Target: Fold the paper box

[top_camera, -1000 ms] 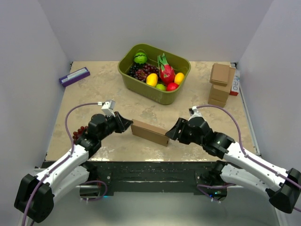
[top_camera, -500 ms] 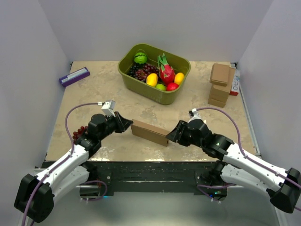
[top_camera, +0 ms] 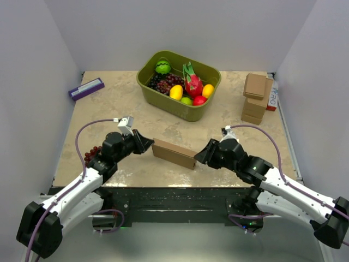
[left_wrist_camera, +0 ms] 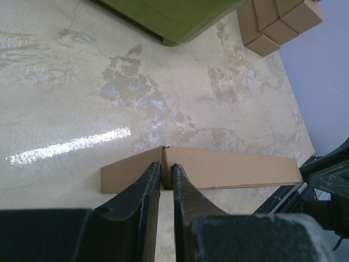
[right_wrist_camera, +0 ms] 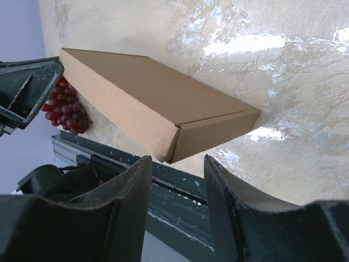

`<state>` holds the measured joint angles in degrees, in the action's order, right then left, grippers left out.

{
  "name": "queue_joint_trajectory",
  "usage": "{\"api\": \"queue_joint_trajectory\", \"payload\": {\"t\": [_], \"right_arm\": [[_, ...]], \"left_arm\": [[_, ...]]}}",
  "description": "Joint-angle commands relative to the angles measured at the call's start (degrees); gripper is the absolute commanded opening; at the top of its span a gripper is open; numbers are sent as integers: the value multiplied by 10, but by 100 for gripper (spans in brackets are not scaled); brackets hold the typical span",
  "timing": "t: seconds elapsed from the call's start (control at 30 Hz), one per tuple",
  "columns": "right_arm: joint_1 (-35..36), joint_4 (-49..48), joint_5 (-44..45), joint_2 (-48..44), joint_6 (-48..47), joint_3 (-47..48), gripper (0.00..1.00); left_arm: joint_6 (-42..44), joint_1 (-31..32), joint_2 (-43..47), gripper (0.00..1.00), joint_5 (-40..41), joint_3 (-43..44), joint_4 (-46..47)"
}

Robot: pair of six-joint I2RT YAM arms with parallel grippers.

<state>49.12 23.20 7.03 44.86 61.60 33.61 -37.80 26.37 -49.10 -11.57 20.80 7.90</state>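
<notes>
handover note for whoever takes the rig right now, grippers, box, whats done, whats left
Left gripper: shut on the left end of the paper box, pinching its thin edge.
Right gripper: open, fingers either side of the box's right end corner, not gripping.
Box: between the arms near the front of the table, apart from the green fruit bin and the stack of small boxes.
Done: it looks folded into a thin closed box.
Left: probably grip that end and check the flaps; I cannot tell if any is loose.
</notes>
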Motion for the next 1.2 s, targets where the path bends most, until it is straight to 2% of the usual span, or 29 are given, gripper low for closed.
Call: {"api": "queue_joint_trajectory", "payload": {"t": [0.0,0.53,0.83,0.9,1.07,1.17], "right_arm": [[3,5,24,1,6,10,44],[3,4,35,17,-3,-12,38],[3,65,55,34,-13,-1,20],[3,69,49,38,-12,-6,18],[3,80,38,64,-7,-20,4],[3,88,33,67,-2,-35,0]], "left_arm": [[43,3,-19,7,16,-22,-135],[43,8,-14,7,18,-21,-138],[43,10,-12,7,23,-21,-141],[42,10,-12,7,23,-21,-140],[43,11,-13,7,23,-22,-139],[43,11,-12,7,24,-22,-140]]}}
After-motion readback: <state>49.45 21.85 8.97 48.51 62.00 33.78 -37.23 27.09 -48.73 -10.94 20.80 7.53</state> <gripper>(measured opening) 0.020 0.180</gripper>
